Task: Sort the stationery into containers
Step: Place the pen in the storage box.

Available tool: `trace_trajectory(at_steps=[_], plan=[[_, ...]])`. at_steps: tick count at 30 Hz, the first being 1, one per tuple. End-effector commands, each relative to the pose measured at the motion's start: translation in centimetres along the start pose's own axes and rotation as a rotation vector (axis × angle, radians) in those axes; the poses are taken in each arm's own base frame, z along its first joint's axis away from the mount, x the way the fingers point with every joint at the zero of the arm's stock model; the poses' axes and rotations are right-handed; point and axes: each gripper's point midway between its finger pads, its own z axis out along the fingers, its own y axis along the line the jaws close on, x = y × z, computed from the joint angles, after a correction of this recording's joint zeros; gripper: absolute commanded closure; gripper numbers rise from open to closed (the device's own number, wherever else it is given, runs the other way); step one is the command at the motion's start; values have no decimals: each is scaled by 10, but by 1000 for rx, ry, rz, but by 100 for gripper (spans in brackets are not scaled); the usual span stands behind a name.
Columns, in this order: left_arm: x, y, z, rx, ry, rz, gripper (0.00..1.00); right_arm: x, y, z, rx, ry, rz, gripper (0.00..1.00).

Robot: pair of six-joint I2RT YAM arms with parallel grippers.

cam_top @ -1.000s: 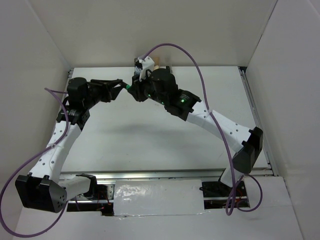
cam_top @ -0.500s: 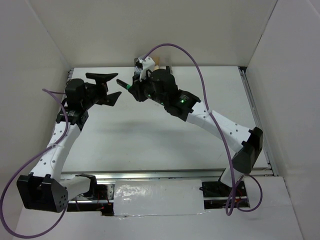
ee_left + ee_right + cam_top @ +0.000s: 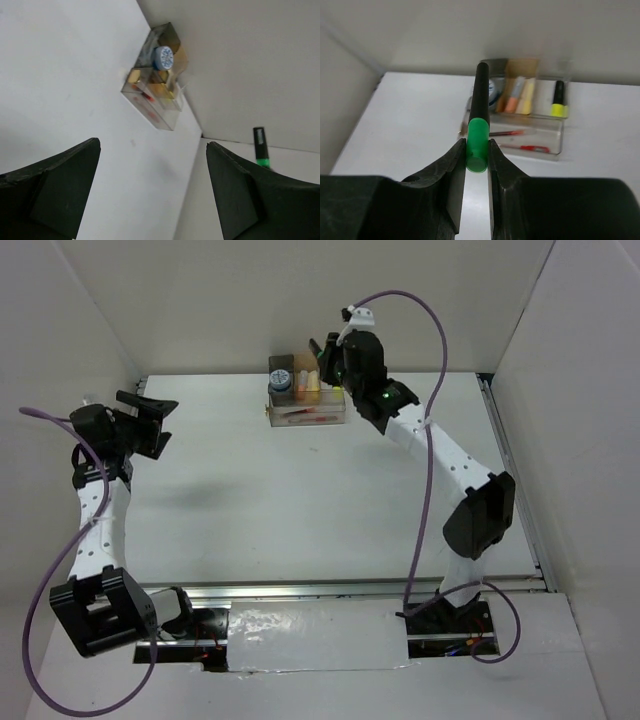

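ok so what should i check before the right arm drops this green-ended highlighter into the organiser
1. Grip: right gripper shut on the black highlighter with green end: ok.
2. Other arm: left gripper open, apart from the clear plastic desk organiser: ok.
3. Room: the rear compartment looks free beside the black highlighter with yellow end: ok.
4. Alignment over that compartment: cannot tell.
5. Front tray: thin red pens lie flat, out of the way: ok.
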Motion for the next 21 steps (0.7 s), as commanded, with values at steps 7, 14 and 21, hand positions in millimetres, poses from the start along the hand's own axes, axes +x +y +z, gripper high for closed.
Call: trace_trajectory(at_steps=[7,14,21], plan=[[-1,34,3,5,96,206,1,18,-82,112,123,-34,4,100],[7,52,4,-18,118,239,1,26,-108,163,137,-101,-8,100],[29,59,9,20,224,233,1,62,-129,202,115,-117,-18,100]])
